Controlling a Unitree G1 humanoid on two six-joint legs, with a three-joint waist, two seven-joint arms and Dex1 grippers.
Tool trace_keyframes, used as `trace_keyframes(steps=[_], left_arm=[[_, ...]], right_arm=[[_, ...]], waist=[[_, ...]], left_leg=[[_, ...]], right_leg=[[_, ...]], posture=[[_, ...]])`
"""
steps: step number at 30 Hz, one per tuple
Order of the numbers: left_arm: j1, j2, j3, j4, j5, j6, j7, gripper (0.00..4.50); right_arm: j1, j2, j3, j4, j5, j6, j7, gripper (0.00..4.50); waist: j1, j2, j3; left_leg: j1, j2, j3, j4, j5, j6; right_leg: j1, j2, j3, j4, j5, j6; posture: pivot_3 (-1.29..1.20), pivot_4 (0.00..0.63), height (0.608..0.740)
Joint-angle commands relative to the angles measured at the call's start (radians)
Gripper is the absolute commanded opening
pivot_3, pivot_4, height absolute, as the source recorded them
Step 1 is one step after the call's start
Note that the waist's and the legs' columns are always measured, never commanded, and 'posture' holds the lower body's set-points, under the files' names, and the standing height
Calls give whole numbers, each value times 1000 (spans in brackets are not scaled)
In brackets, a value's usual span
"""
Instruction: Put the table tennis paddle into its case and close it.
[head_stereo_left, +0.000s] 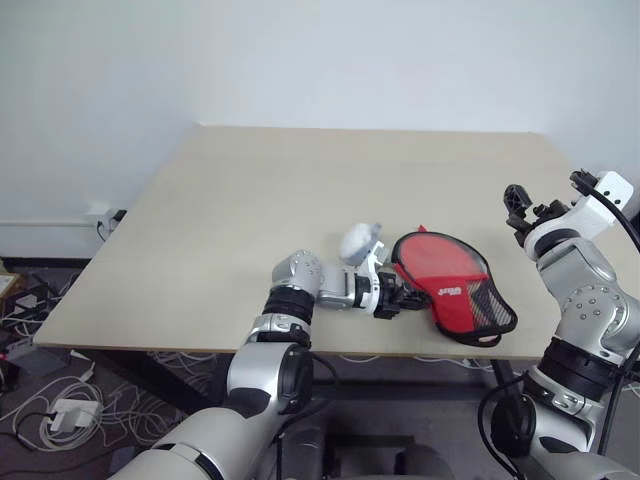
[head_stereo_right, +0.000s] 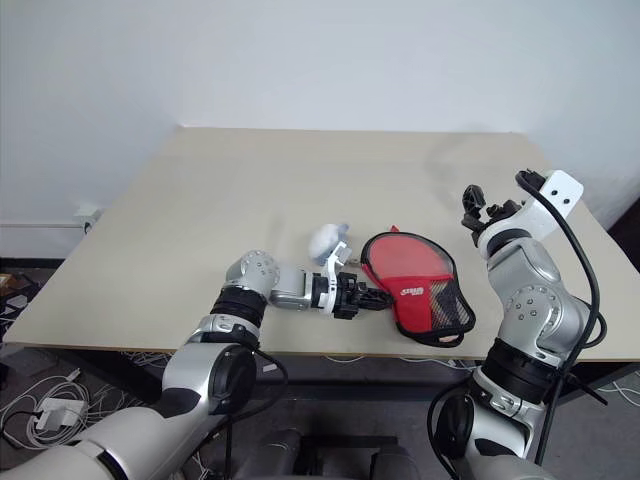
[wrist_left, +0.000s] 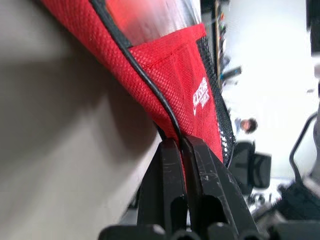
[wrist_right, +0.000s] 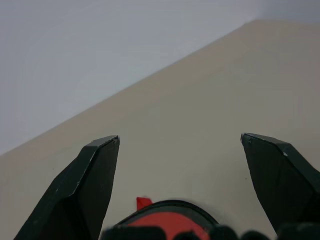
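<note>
left gripper (head_stereo_left: 412, 296) pinching case (head_stereo_left: 455, 287) trim only; i worry thin hold slips, case near table (head_stereo_left: 200, 240) edge. right gripper (wrist_right: 180, 165) wide, empty.

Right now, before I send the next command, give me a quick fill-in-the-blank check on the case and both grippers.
1. The left gripper is shut on the black-trimmed edge of the ____.
2. The right gripper is raised above the table with its fingers wide ____.
3. The case lies near the table's ____ edge, the one closest to the robot.
4. The logo on the case's red fabric is ____ in colour.

Missing words: case; open; front; white
</note>
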Motion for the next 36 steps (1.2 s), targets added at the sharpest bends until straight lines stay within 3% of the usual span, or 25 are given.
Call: trace_keyframes(steps=[1, 10, 16, 23, 26, 32, 34, 36], left_arm=[[54, 67, -84, -108, -49, 107, 8, 28], [204, 252, -341, -342, -363, 111, 71, 28], [248, 245, -375, -498, -461, 111, 117, 28], [268, 241, -367, -544, -496, 111, 155, 28], [274, 246, -367, -582, -486, 111, 137, 618], [254, 294, -377, -560, -453, 111, 116, 2520], [250, 313, -381, -579, -440, 111, 95, 2520], [262, 441, -486, -732, -349, -61, -31, 2520]], right_arm=[[-4, -8, 7, -41, 24, -16, -9, 4216], [-2, -15, 28, -24, 30, -20, -9, 4216], [-13, -21, 56, -6, 26, -16, -5, 4216], [0, -21, 75, -6, 28, -12, -11, 4216], [7, -23, 79, -9, 29, -8, -9, 4216], [13, -26, 81, -5, 27, -7, -9, 4216], [12, -27, 81, -6, 29, -5, -10, 4216], [16, -34, 91, -4, 27, -6, 2, 4216]], waist=[[-3, 0, 0], [-18, 1, 0], [-16, 1, 0], [-17, 1, 0], [-17, 1, 0], [-18, 1, 0], [-17, 1, 0], [-19, 0, 0]], left_leg=[[0, 0, 0, 0, 0, 0], [1, 1, -1, -3, 1, -3], [1, 1, 0, -3, 1, -3], [1, 1, 0, -3, 2, -3], [1, 1, 0, -3, 2, -3], [1, 1, 0, -3, 2, -3], [1, 1, 0, -3, 2, -3], [1, 1, 0, -3, 2, -3]], right_leg=[[0, 0, 0, 0, 0, 0], [-1, 1, 1, 1, 0, 0], [-1, 0, 1, 0, 0, 0], [0, 1, 1, 0, 0, 0], [0, 1, 1, 0, 0, 0], [0, 1, 1, 0, 0, 0], [0, 1, 1, 0, 0, 0], [0, 1, 1, 0, 0, 0]], posture=[[0, 0, 715], [0, 0, 715], [0, 0, 715], [0, 0, 715], [0, 0, 715], [0, 0, 715], [0, 0, 715], [0, 0, 715]])
